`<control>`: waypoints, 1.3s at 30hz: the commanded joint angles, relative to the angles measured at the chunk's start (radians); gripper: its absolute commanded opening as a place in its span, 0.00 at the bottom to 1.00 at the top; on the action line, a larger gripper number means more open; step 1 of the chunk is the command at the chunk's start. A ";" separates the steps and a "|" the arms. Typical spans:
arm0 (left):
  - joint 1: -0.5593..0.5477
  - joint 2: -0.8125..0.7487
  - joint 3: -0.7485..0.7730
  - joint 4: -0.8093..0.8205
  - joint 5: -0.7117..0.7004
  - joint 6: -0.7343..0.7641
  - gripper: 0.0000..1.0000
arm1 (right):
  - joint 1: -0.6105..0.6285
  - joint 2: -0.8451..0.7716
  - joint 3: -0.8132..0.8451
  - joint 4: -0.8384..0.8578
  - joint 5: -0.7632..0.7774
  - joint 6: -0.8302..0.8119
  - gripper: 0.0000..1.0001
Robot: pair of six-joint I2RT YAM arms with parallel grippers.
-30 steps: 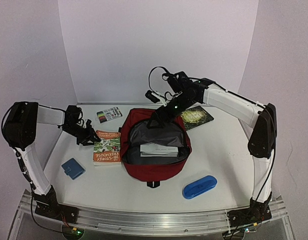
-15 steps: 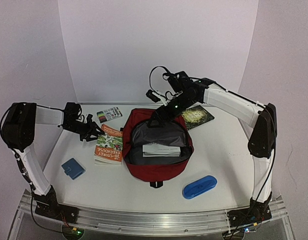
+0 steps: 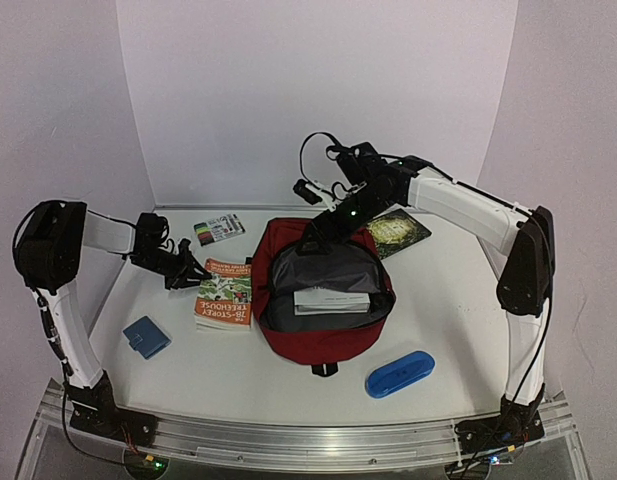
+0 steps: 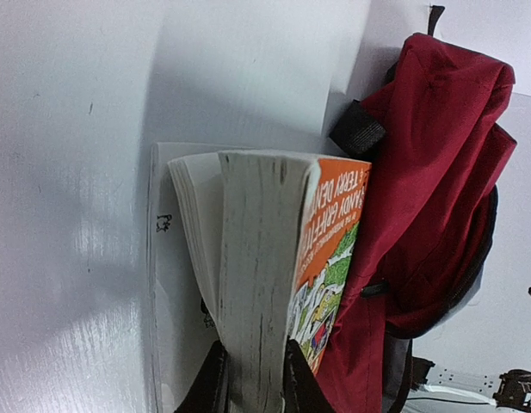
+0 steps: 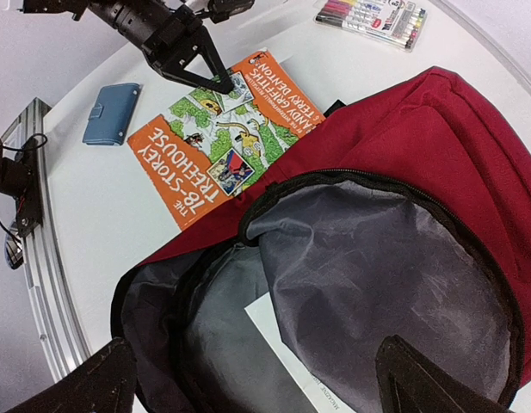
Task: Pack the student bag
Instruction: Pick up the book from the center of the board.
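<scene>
- Student bag (image 3: pixel 323 335) sits at table centre, mouth open and facing up, with white paper (image 3: pixel 331 299) already inside.
- Change: over the last second the left gripper (image 3: pixel 188 273) has dragged the orange book (image 3: pixel 226 293) toward 3 o'clock. The book now lies against the bag's 9 o'clock side, and the bag itself has shifted slightly toward 3 o'clock.
- Left jaws are clamped on the book's page edge; the wrist view shows the page block pinched between them.
- Right gripper (image 3: pixel 323 228) hasn't moved and sits at the bag's 12 o'clock rim. Its jaws are spread wide over the opening, and I can't tell whether they hook the rim.
- My read: the book is staged but not yet in. The next step is to lift it over the 9 o'clock rim, where the soft wall could snag it.
- Blue case (image 3: pixel 399 373) is unpacked at the bag's 5 o'clock.
</scene>
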 commanded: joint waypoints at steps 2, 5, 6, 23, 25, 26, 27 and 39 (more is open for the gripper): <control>0.008 -0.049 0.100 -0.107 0.022 0.043 0.00 | -0.001 -0.043 0.017 0.020 0.016 0.008 0.97; 0.017 -0.094 0.152 -0.166 0.017 0.065 0.00 | -0.002 -0.050 0.034 0.019 0.016 0.020 0.98; 0.020 -0.121 0.166 -0.182 0.017 0.074 0.00 | -0.002 -0.055 0.039 0.018 0.016 0.022 0.98; -0.127 -0.358 0.440 -0.345 0.255 0.152 0.00 | -0.107 -0.147 0.027 -0.009 -0.278 0.172 0.98; -0.161 -0.368 0.466 -0.322 0.288 0.125 0.00 | -0.124 -0.156 -0.007 -0.013 -0.356 0.189 0.98; -0.178 -0.364 0.490 -0.337 0.297 0.129 0.00 | -0.130 -0.163 -0.025 -0.013 -0.395 0.213 0.98; -0.194 -0.358 0.515 -0.354 0.306 0.134 0.00 | -0.133 -0.172 -0.045 -0.014 -0.434 0.232 0.98; -0.343 -0.250 0.655 -0.378 0.403 0.113 0.00 | -0.127 -0.245 -0.134 0.017 -0.692 0.332 0.98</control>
